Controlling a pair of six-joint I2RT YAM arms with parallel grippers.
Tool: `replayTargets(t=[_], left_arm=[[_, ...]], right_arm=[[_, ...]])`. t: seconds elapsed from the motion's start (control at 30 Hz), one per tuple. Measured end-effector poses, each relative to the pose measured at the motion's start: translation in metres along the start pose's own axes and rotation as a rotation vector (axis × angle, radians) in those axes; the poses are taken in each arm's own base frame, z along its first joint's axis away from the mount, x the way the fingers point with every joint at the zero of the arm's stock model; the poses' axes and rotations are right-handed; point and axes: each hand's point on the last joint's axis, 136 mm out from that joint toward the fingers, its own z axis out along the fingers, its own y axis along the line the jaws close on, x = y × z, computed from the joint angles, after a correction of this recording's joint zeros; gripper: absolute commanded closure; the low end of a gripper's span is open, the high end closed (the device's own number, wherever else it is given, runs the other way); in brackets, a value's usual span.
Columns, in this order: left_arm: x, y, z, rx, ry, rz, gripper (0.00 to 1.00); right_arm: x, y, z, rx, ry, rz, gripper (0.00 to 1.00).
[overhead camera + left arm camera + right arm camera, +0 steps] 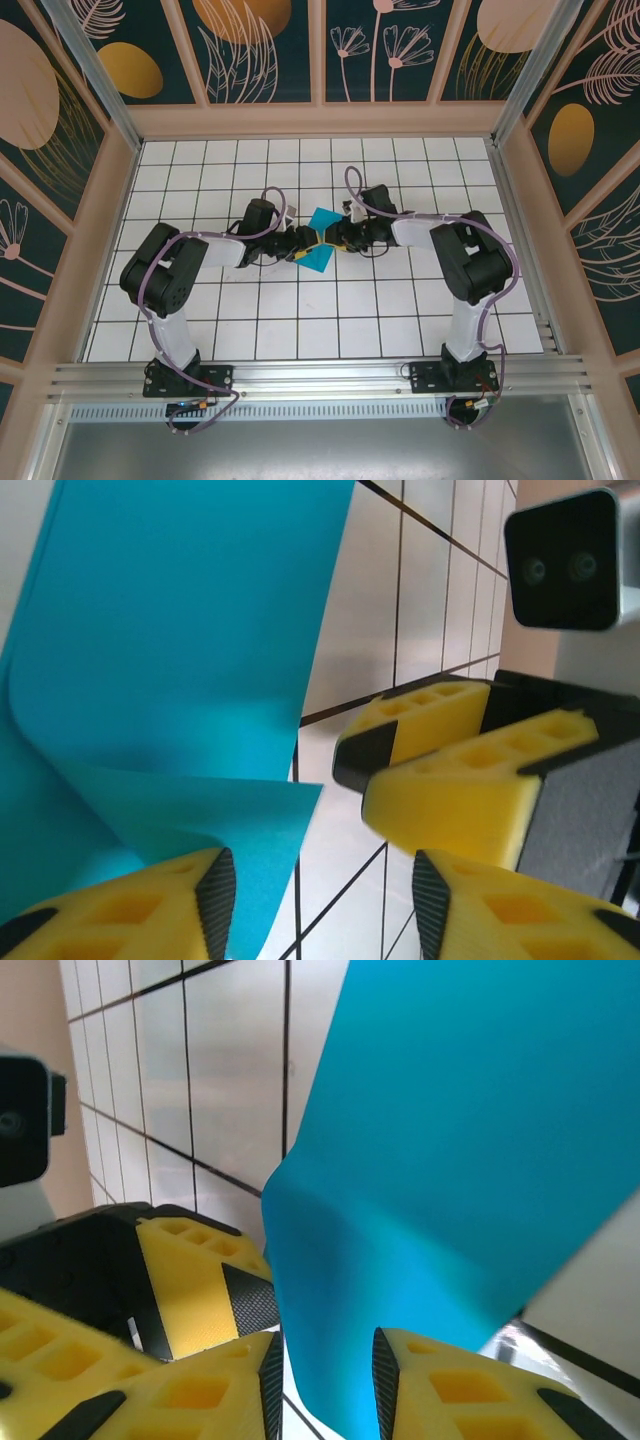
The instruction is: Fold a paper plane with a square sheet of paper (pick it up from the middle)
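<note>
The square sheet of paper (322, 220) is teal-blue and bent between the two grippers at mid-table, one flap up at the back and one (317, 260) toward the front. My right gripper (325, 1390) is part open around a curved fold of the sheet (450, 1160), which fills the narrow gap between its pads. My left gripper (325, 910) faces it with its jaws wide apart. A pointed flap of the sheet (180, 640) hangs beside the left gripper's left pad (218, 895). In the top view the left gripper (305, 243) and right gripper (335, 240) almost touch.
White gridded tabletop (300, 310) with raised wooden walls (320, 120) on three sides. The right gripper's yellow fingers (450, 770) crowd the left wrist view, and the left gripper's fingers (190, 1280) sit close in the right wrist view.
</note>
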Motion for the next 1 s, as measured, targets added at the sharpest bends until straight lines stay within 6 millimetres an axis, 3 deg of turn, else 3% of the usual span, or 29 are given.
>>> replayTargets(t=[0.4, 0.6, 1.0], left_arm=[[-0.001, 0.007, 0.000, -0.033, -0.011, 0.002, 0.80], [0.001, 0.009, 0.000, -0.041, -0.006, -0.001, 0.87], [0.001, 0.010, 0.000, -0.042, -0.005, -0.003, 0.91]], right_arm=[[0.004, 0.005, 0.008, -0.019, 0.023, -0.020, 0.79], [0.000, 0.010, 0.008, -0.042, 0.008, -0.024, 0.75], [-0.003, 0.012, 0.008, -0.049, -0.001, -0.028, 0.63]])
